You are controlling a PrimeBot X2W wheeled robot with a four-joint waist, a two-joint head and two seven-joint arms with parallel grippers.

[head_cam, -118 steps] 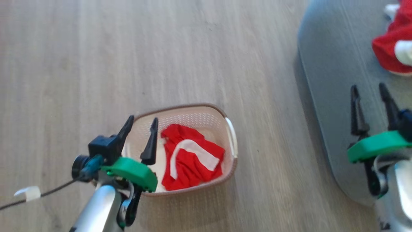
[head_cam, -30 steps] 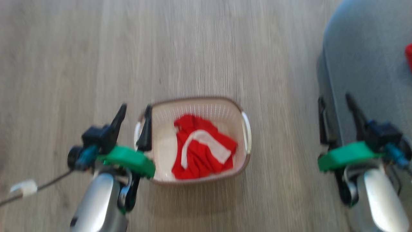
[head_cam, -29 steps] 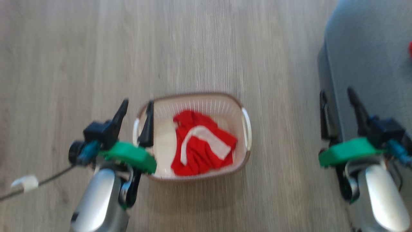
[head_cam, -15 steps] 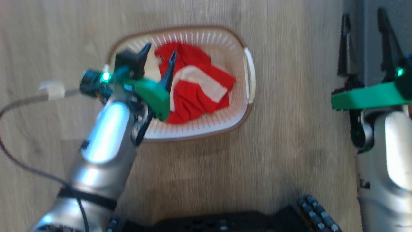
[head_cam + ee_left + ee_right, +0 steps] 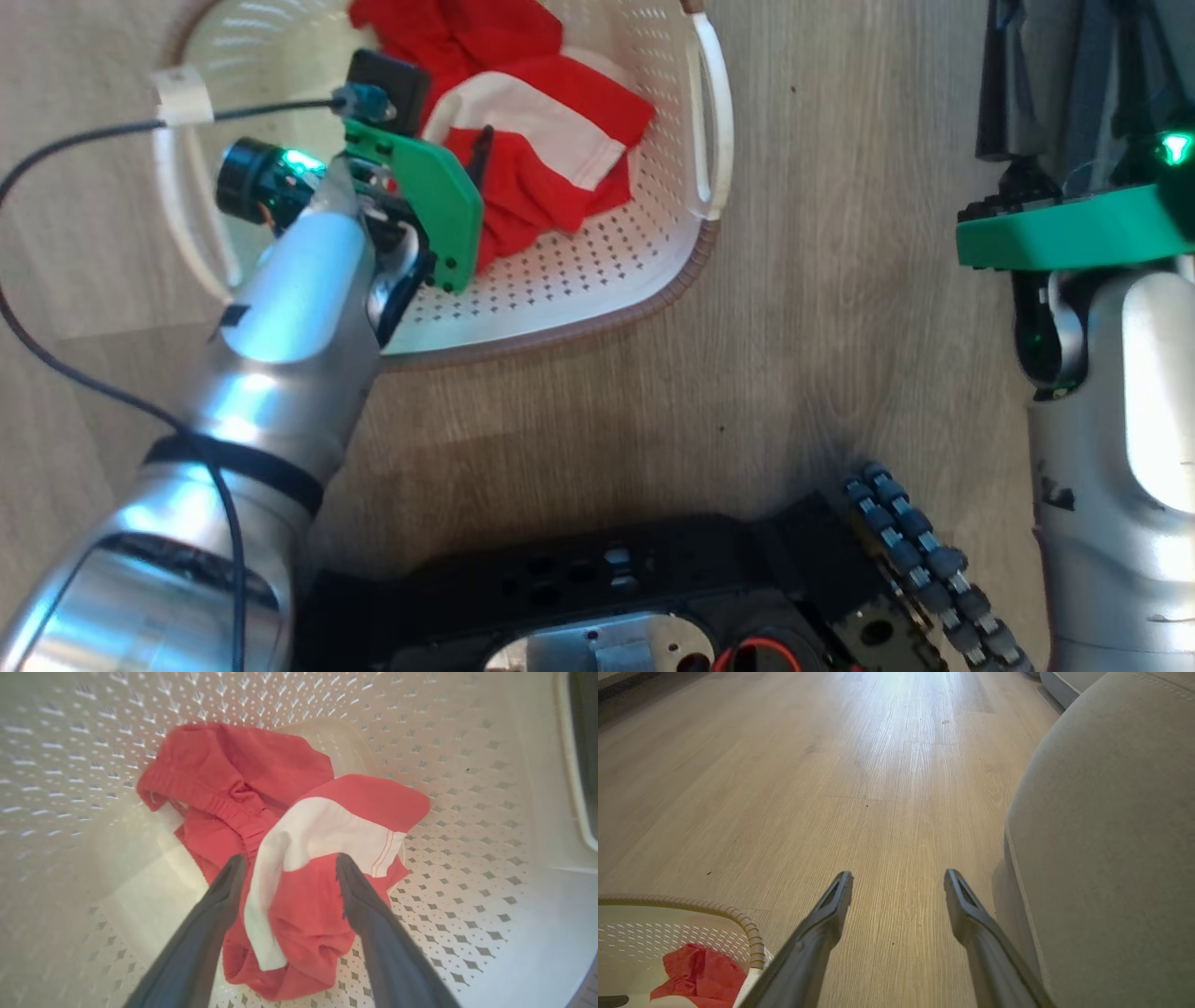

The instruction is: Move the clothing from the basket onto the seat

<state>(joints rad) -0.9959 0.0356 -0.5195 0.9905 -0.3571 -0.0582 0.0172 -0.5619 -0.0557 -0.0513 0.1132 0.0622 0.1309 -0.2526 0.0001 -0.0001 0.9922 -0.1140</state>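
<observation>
The basket (image 5: 560, 327) stands on the wooden floor, cream-white and perforated with a brown rim. Red clothing (image 5: 551, 140) with a white stripe lies bunched inside it. My left gripper (image 5: 439, 121) reaches down into the basket. In the left wrist view it (image 5: 289, 863) is open, its fingers standing on either side of a fold of the clothing (image 5: 303, 905), close above the basket's floor (image 5: 467, 812). My right gripper (image 5: 899, 877) is open and holds nothing, above bare floor beside the grey seat (image 5: 1101, 835). The basket rim (image 5: 752, 938) and the red clothing (image 5: 700, 970) show at its lower left.
My black base (image 5: 607, 579) and a ribbed cable chain (image 5: 934, 560) lie at the bottom of the head view. A dark cable with a white tape tag (image 5: 182, 93) trails from the left wrist across the basket's left handle. Wooden floor (image 5: 878, 765) stretches ahead, left of the seat.
The head camera has tilted down, so the basket sits higher in view. My left gripper has gone down into the basket and now straddles the clothing. The right gripper stays open by the seat.
</observation>
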